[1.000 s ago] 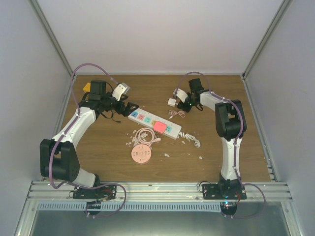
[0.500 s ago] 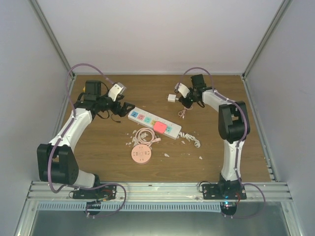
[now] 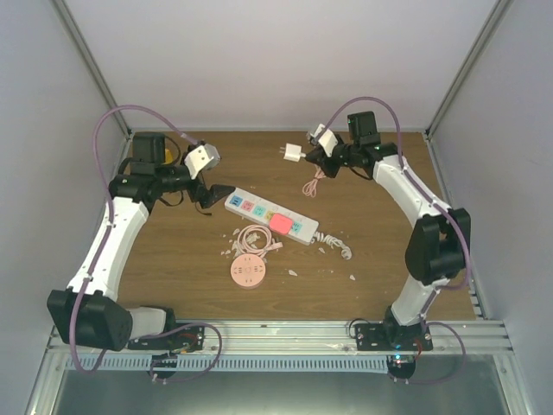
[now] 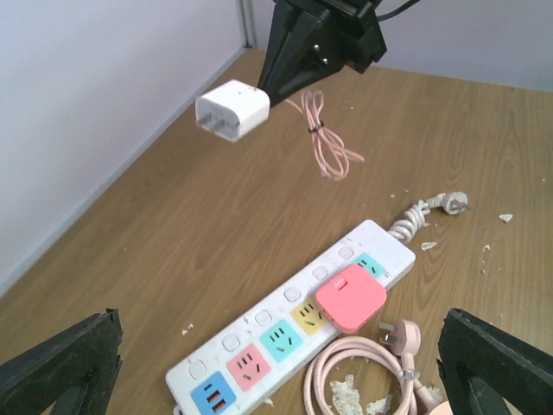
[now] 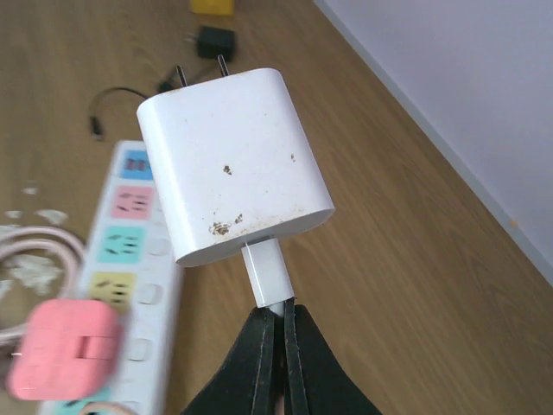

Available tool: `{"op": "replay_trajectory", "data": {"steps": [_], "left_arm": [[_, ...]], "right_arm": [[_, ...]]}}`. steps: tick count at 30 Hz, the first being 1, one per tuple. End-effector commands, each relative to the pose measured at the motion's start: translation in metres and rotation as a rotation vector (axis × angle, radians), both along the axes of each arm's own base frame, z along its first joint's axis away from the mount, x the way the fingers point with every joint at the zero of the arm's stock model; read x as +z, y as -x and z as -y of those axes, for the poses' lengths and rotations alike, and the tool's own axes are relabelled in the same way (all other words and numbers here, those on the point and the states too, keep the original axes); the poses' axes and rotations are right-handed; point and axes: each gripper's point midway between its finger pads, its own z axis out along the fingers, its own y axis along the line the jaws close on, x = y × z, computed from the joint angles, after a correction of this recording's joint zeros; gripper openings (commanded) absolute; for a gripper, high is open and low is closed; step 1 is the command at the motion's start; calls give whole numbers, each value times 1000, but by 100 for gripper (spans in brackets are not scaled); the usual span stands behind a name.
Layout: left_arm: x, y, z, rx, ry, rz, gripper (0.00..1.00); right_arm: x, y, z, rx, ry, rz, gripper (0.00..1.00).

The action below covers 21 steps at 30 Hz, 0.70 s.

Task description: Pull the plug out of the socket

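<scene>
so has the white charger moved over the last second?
Yes. In the top view the white charger has shifted farther from the power strip, toward the back of the table. The shut right gripper pinches its cable connector.

Soft, even, bright light fills all three views, leaving only faint shadows on the counter [image 3: 380,251] and no glare, while the right wrist view shows the white charger [image 5: 233,164] sharp and the power strip [image 5: 130,259] behind it blurred.
</scene>
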Motion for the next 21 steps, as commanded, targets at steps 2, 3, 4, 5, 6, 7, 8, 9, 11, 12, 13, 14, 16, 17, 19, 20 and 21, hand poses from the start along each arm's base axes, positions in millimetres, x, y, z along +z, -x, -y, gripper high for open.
{"op": "replay_trajectory", "data": {"steps": [2,3,4,5,6,7,8,9,11,12,13,14,16,17,19,20,21], "left_arm": [[20,26,12,-89,-72,83,99],[20,30,14,-99,-85,86,99],[19,34,17,-107,-101,90,99],[18,38,21,-116,-119,95,99],[15,42,25,-127,-137,97,99],[12,48,32,-145,-153,100,99],[8,51,34,-145,-171,99,99],[5,57,39,-161,-186,98,99],[0,66,46,-184,-203,86,99],[-3,70,49,-195,-209,77,99],[-5,74,51,-206,-213,69,99],[-8,77,54,-213,-218,58,99],[-16,82,59,-221,-222,33,99],[-22,86,62,-227,-223,14,99],[-36,93,68,-247,-232,-29,97],[-42,95,71,-251,-237,-50,95],[-48,95,73,-248,-243,-69,93]], "right_arm": [[23,64,-39,150,-56,-34,1],[24,74,-46,171,-51,-34,0],[24,84,-52,191,-45,-37,1],[23,94,-58,212,-41,-44,1],[22,105,-65,234,-39,-50,1],[18,115,-70,251,-32,-61,1],[17,125,-75,269,-25,-65,1],[14,133,-80,283,-14,-66,1],[9,149,-88,305,6,-63,1],[6,155,-92,313,16,-61,1],[6,162,-96,326,20,-58,1],[4,167,-98,334,23,-57,1],[3,175,-102,346,26,-58,0],[2,178,-103,350,28,-58,1],[2,183,-106,360,30,-53,1],[1,185,-107,363,33,-50,1],[0,186,-107,364,37,-48,1]]}}
